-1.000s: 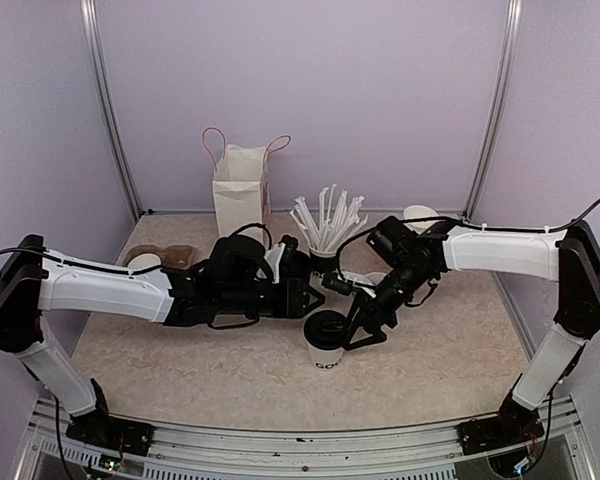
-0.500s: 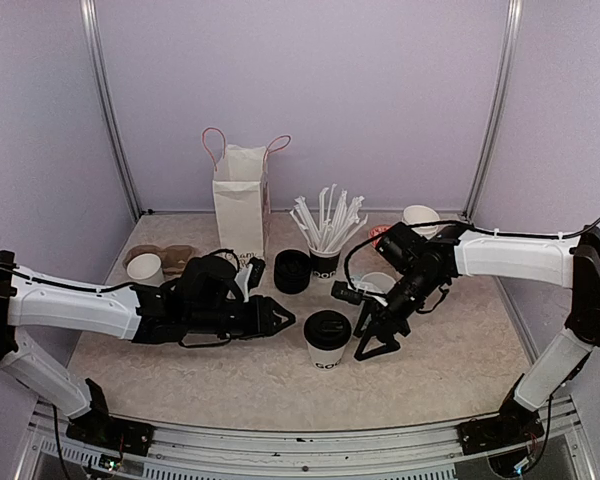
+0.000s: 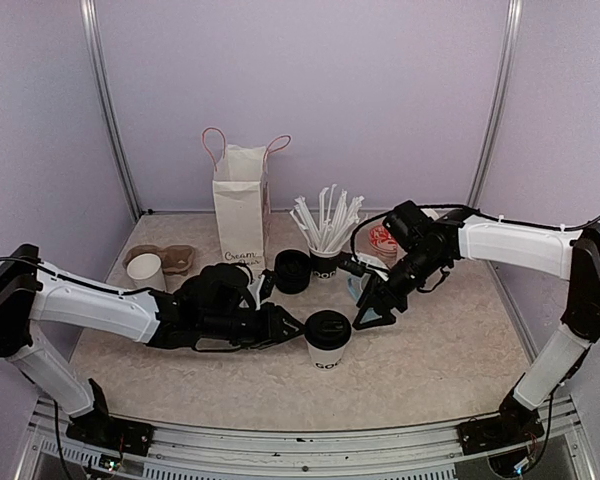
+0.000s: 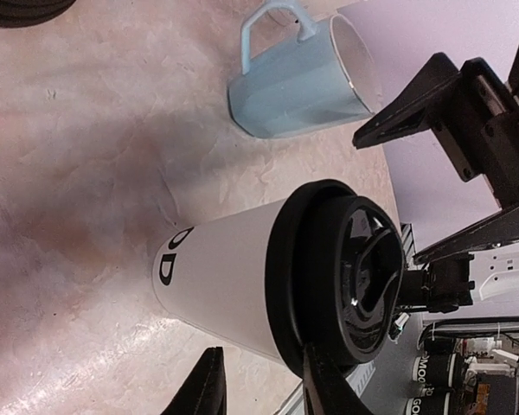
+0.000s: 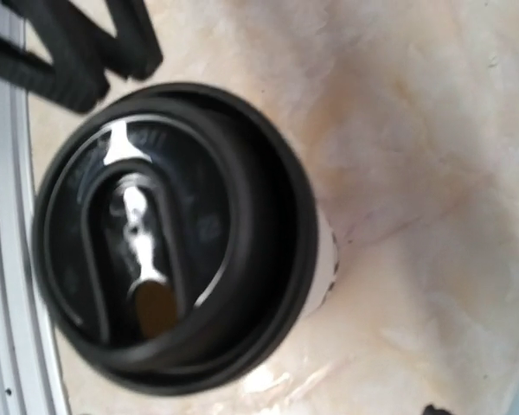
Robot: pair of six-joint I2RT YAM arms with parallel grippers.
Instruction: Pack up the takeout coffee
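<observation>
The takeout coffee [image 3: 327,340], a white paper cup with a black lid and black print near its base, stands at the front middle of the table. My left gripper [image 3: 292,325] lies low just left of it, partly open. In the left wrist view the cup [image 4: 242,277] fills the space just beyond the gripper [image 4: 264,391], with one fingertip [image 4: 324,385] at the lid's rim. My right gripper [image 3: 368,312] hangs open and empty to the cup's upper right. The right wrist view looks down on the lid [image 5: 169,238]; its own fingers are out of frame.
A white paper bag [image 3: 242,200] with pink handles stands at the back. Black lids [image 3: 292,270] and a cup of straws [image 3: 325,235] sit behind the coffee. A light-blue mug [image 4: 294,82] lies beside the right gripper. A brown tray with a white cup [image 3: 146,268] is at the left.
My left gripper has moved lower and toward the front. My right gripper has lifted away from the cup toward the back, and its fingers have drawn closer together.
</observation>
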